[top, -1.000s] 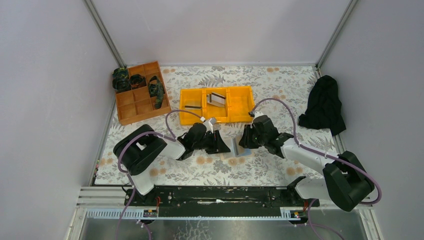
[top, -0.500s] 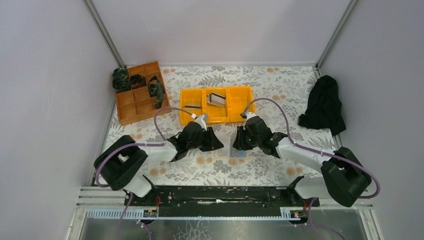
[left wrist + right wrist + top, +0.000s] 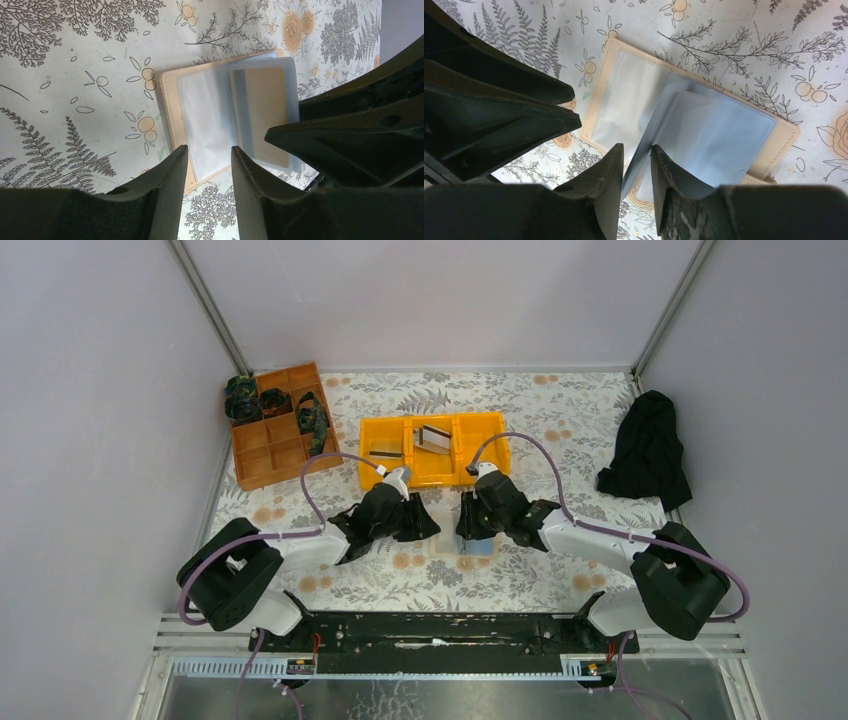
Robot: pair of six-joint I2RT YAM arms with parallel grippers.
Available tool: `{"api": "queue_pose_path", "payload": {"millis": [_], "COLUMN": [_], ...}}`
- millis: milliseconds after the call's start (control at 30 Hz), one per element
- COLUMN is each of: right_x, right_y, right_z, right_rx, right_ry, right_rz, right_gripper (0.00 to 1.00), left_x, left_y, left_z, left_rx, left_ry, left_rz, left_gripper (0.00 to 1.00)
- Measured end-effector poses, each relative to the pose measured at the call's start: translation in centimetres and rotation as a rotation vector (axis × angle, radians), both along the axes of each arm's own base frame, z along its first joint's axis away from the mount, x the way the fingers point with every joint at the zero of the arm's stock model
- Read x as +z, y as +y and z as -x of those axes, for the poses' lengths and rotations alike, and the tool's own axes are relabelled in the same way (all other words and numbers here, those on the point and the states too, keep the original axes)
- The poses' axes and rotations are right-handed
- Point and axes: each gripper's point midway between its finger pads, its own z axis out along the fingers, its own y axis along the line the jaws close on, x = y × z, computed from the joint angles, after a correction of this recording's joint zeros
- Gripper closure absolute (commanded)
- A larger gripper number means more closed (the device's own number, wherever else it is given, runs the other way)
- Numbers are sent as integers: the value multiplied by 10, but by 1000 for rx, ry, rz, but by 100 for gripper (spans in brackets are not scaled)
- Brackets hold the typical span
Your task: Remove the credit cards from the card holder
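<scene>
The left end effector (image 3: 210,152) hovers part open and empty over the open card holder (image 3: 202,112) on the worktop (image 3: 75,75). The right end effector (image 3: 637,150) straddles a raised sleeve (image 3: 659,115); I cannot tell whether it pinches it. This looks like the sleeve-searching step. Beyond, a tan card (image 3: 265,112) sits sleeved, and it likely needs the holder pinned before sliding out.

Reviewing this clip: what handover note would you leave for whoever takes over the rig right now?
Left gripper: open, holding nothing, over the near edge of the card holder.
Right gripper: jaws narrowly apart around a raised sleeve leaf; cannot tell whether it is pinched.
The holder lies open between the two grippers.
Done: first credit card is in the left compartment of the yellow bin, second credit card in the middle one.
Left: a tan card sits in a sleeve; other sleeves unclear.
</scene>
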Motion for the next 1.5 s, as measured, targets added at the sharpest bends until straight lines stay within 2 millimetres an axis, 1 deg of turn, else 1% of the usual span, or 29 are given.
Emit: {"api": "queue_pose_path", "payload": {"millis": [67, 233, 333, 433, 633, 933, 967, 1033, 1100, 1267, 1300, 1367, 1433, 1500], "right_x": [-4, -3, -1, 4, 8, 2, 1, 0, -1, -8, -8, -3, 7, 20], "right_y": [0, 1, 5, 10, 14, 13, 12, 9, 5, -12, -15, -20, -24, -24], "right_z": [1, 2, 1, 0, -2, -2, -3, -5, -7, -9, -10, -10, -10, -10], "right_rx": [3, 6, 14, 24, 29, 22, 18, 10, -1, -49, -58, -72, -83, -85], "right_ry": [8, 8, 4, -7, -14, -6, -10, -17, -26, -34, -38, -52, -82, -115], "right_rz": [8, 8, 3, -5, -12, 8, 12, 25, 47, 124, 137, 146, 127, 96], "right_gripper": [66, 66, 53, 51, 51, 51, 54, 63, 69, 73, 74, 68, 63, 62], "left_x": [0, -1, -1, -3, -12, -14, -15, -16, -16, -13, -12, -10, -10, -12], "left_y": [0, 1, 2, 2, 3, 3, 2, 1, -1, -7, -9, -12, -15, -18], "left_z": [0, -1, -2, -2, 0, 0, 0, 2, 2, 4, 3, 1, -2, -3], "left_rx": [1, 4, 6, 6, 5, 4, 1, -10, -21, -43, -47, -53, -56, -60], "left_ry": [-1, -6, -9, -6, 15, 17, 20, 28, 33, 37, 37, 32, 29, 32], "left_rz": [-1, -7, -11, -15, -33, -34, -33, -26, -14, 12, 16, 25, 30, 31], "left_gripper": [55, 55, 55, 55, 56, 56, 56, 56, 56, 57, 57, 57, 57, 57]}}
